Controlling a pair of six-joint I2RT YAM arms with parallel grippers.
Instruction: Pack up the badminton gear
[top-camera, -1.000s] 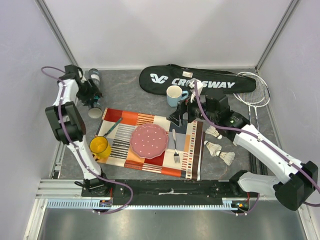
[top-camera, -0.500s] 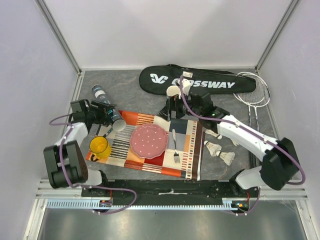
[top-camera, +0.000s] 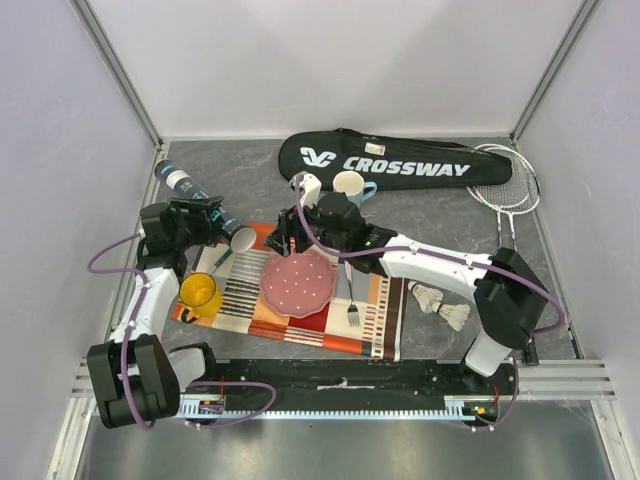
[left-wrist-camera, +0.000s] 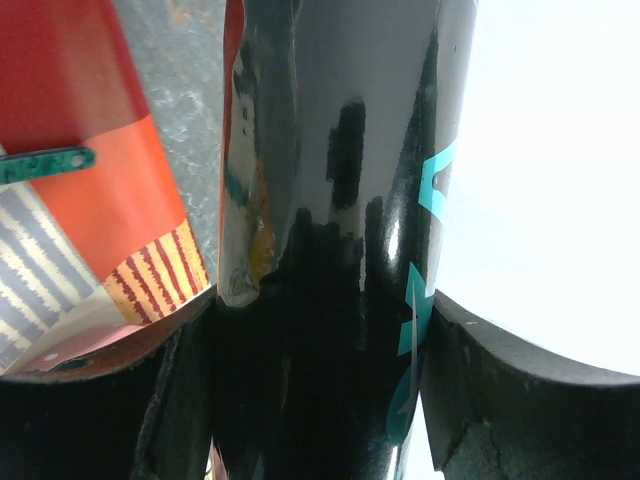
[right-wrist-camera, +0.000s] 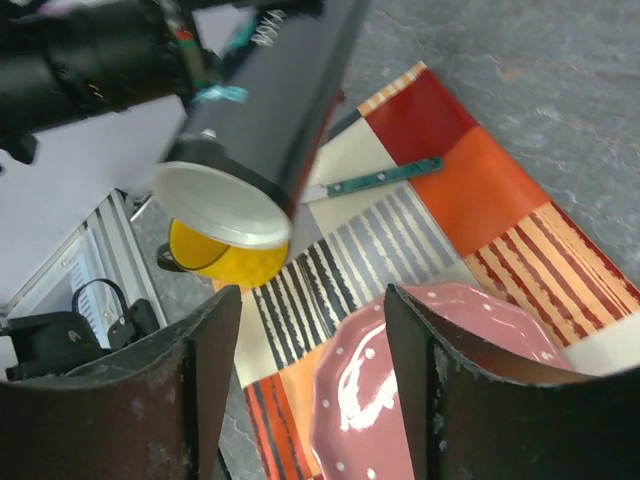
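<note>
My left gripper (top-camera: 203, 217) is shut on the long dark tube (top-camera: 190, 195), which slants from the back left down to its white capped end (top-camera: 243, 238) over the mat's corner. In the left wrist view the tube (left-wrist-camera: 340, 250) fills the gap between the fingers (left-wrist-camera: 520, 400). My right gripper (top-camera: 287, 236) stands open just right of that cap, over the pink plate. In the right wrist view the tube (right-wrist-camera: 280, 90) and its cap (right-wrist-camera: 222, 205) lie ahead of the right gripper (right-wrist-camera: 312, 370). The black CROSSWAY bag (top-camera: 400, 160) lies at the back, two rackets (top-camera: 505, 185) at its right. Two shuttlecocks (top-camera: 428, 295) (top-camera: 453, 315) lie right of the mat.
A striped placemat (top-camera: 380, 320) holds a pink plate (top-camera: 298, 280), a fork (top-camera: 351, 300), a teal-handled utensil (right-wrist-camera: 385, 177) and a yellow mug (top-camera: 200, 293). A light blue cup (top-camera: 350, 184) stands by the bag. Walls close in the left, right and back.
The left arm swung the tube from the back left toward the mat. My right gripper moved left from the blue cup to beside the tube's cap, and its jaws narrowed.
</note>
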